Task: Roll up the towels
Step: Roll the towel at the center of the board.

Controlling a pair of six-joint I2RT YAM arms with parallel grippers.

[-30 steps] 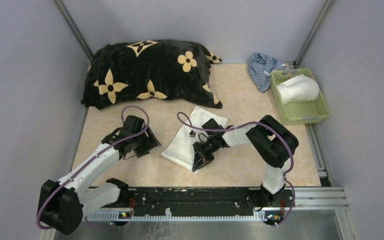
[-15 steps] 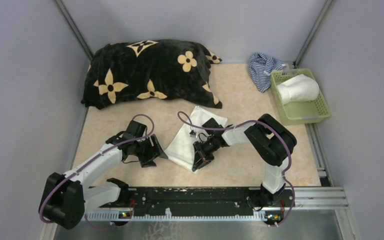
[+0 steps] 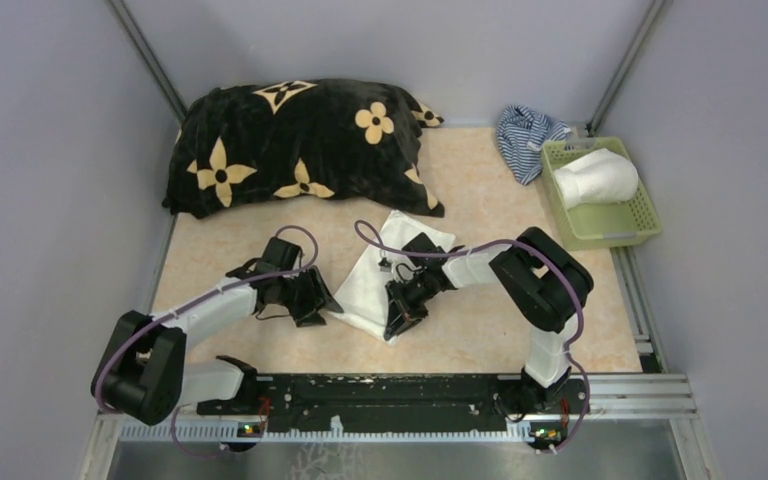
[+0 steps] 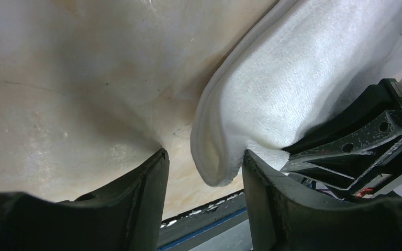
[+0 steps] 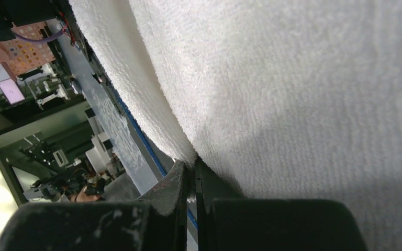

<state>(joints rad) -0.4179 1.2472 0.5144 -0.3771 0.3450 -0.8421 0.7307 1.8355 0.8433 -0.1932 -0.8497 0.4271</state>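
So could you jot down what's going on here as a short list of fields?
Towel on table: white towel, folded, lying mid-table
Left end effector: open, fingers either side of the towel's near corner, not yet closed on it
Right end effector: shut on the towel's edge
Second towel: rolled towel lying in the green basket
Other things: black flowered pillow at the back, striped garment beside the basket
Table: beige, marbled surface
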